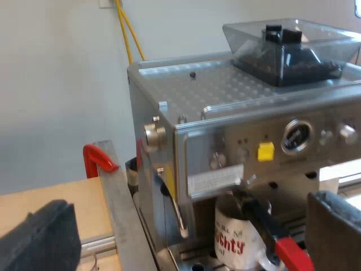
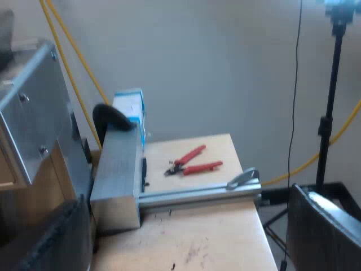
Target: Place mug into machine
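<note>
The steel espresso machine (image 1: 225, 124) carries a bean hopper (image 1: 293, 48) on its top. A white mug (image 1: 237, 240) with red lettering stands on the machine's drip tray, under the locked-in metal holder. The holder's dark handle (image 1: 262, 217) juts out over the mug and ends in red (image 1: 293, 254). My left gripper (image 1: 192, 226) hangs open a short way in front of the machine, level with the mug, with nothing between its fingers (image 1: 39, 231). My right gripper (image 2: 186, 231) is open and empty over a wooden table (image 2: 214, 237), beside a metal side panel (image 2: 34, 113).
A red clamp (image 1: 98, 158) and a metal beam (image 1: 121, 214) stand close to the machine's side. Under the right gripper lie red pliers (image 2: 192, 161), an aluminium rail (image 2: 197, 195) and a blue-white box (image 2: 130, 110). A black stand (image 2: 330, 113) rises past the table's edge.
</note>
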`<state>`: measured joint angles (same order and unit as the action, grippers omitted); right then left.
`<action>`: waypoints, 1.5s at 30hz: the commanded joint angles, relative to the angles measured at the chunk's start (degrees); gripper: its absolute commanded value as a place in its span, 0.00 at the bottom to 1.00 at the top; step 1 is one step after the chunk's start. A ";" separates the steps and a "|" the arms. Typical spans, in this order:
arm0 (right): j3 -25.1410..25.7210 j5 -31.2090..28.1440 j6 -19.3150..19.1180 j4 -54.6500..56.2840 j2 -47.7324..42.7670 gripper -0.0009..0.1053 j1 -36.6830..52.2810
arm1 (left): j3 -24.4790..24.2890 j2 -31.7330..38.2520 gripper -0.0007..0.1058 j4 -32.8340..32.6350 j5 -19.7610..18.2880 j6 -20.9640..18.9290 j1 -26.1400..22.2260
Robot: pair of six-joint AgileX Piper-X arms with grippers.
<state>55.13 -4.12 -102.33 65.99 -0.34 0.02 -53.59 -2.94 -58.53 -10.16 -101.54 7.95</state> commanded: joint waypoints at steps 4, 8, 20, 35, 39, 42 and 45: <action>1.24 1.71 -1.49 2.36 -2.75 0.69 -0.16 | -0.10 4.78 0.77 -4.13 0.57 0.02 -0.16; 0.40 4.12 -2.16 1.52 -2.94 0.69 -0.29 | -0.20 12.14 0.77 -10.92 1.39 0.17 -0.16; -8.94 4.43 -1.62 -7.58 -2.82 0.69 -0.29 | 6.96 11.76 0.77 -4.59 4.25 -0.16 -0.51; -21.45 4.12 -1.62 -11.71 -2.59 0.69 -0.29 | 22.78 11.63 0.77 8.40 4.25 -0.16 -0.51; -23.95 4.12 -1.62 -11.71 -2.59 0.69 -0.29 | 25.57 11.63 0.77 8.29 4.25 -0.16 -0.51; -25.34 4.12 -1.62 -10.10 -2.59 0.69 -0.29 | 27.38 11.63 0.77 7.45 4.25 -0.16 -0.51; -25.81 4.12 -1.62 -8.72 -2.59 0.69 -0.29 | 28.02 11.63 0.77 7.74 4.12 -0.16 -0.51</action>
<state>29.06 0.00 -103.73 56.85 -0.72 -0.18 -25.46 0.74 -51.25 -6.76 -101.41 7.42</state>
